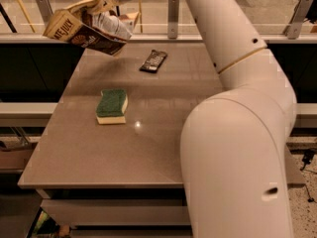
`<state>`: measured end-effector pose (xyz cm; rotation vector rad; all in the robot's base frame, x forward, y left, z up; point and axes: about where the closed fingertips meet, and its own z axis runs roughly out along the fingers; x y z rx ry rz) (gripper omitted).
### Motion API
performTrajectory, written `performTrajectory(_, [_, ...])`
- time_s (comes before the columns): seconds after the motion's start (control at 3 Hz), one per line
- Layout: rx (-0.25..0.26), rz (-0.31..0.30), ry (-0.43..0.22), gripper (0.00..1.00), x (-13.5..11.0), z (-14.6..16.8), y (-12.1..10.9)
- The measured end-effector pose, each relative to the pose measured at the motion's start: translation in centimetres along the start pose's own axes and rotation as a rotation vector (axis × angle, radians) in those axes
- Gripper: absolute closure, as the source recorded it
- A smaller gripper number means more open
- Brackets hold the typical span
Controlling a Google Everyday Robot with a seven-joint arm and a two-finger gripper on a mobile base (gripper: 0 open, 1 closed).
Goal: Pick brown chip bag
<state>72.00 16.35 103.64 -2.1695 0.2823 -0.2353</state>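
Observation:
The brown chip bag (81, 29), tan and dark brown with white lettering and a silver inside, hangs in the air above the far left corner of the table (148, 148). My gripper (106, 5) is at the top left of the view and is shut on the bag's upper edge, holding it clear of the table top. The white arm (233, 123) reaches up from the lower right.
A green-and-yellow sponge (112, 106) lies at the table's left middle. A small dark candy bar wrapper (153, 61) lies at the far middle. A railing with glass panels (173, 14) runs behind the table.

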Motion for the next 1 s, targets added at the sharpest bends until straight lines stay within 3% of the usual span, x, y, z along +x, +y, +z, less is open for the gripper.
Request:
performTrajectory(0.67, [0.045,-0.117,0.03,1.0,-1.3,-3.6,-2.1])
performTrajectory(1.0, [0.045,-0.117,0.03,1.0,-1.3,-3.6,-2.1])
